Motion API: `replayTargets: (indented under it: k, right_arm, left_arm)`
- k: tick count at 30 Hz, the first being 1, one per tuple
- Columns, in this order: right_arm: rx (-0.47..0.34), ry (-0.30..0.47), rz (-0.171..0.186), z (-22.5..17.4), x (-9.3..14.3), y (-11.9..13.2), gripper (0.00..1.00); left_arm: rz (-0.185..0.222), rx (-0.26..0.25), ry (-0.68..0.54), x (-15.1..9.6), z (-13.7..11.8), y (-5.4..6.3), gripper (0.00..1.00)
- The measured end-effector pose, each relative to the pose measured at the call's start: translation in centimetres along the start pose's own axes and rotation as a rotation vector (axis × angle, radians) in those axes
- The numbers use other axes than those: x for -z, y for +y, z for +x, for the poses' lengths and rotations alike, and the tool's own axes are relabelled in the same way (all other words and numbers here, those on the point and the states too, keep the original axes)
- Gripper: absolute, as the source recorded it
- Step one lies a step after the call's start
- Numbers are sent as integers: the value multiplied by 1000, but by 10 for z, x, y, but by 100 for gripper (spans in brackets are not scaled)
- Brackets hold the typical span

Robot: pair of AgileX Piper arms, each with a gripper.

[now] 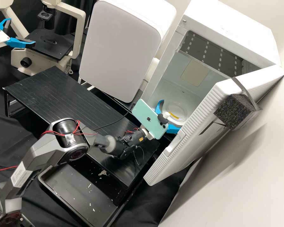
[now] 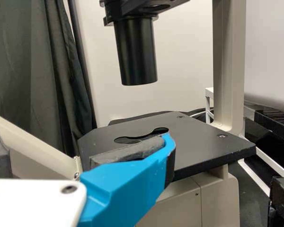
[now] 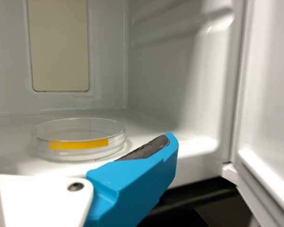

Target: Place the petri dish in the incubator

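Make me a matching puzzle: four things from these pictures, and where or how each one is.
1. Petri dish
2. Door
3. Left gripper
4. Right gripper

A. White, swung wide
B. Near the microscope
C. At the incubator's opening, fingers apart
D. Clear, with a yellow strip

Pairs: 1-D, 2-A, 3-B, 4-C
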Motion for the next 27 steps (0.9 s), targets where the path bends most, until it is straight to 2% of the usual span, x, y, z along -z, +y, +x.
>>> replayTargets:
  k: [5, 7, 10, 16, 19, 24, 27]
  right_arm:
    - [-53, 74, 27, -38, 4, 14, 100]
    - [-56, 73, 34, -59, 7, 20, 100]
    - [-40, 24, 44, -94, 12, 21, 100]
    - [-10, -16, 66, -168, 38, 14, 100]
    - [-8, -37, 100, -210, 51, 2, 100]
    - [25, 19, 150, -255, 68, -10, 100]
    - [14, 81, 159, -264, 79, -9, 100]
  left_arm:
    - [0, 0, 0, 0, 0, 0, 100]
    - [0, 0, 0, 0, 0, 0, 100]
    - [0, 0, 0, 0, 0, 0, 100]
    - [0, 0, 0, 0, 0, 0, 100]
    - [0, 0, 0, 0, 0, 0, 100]
    - [0, 0, 0, 0, 0, 0, 100]
    - [0, 0, 0, 0, 0, 0, 100]
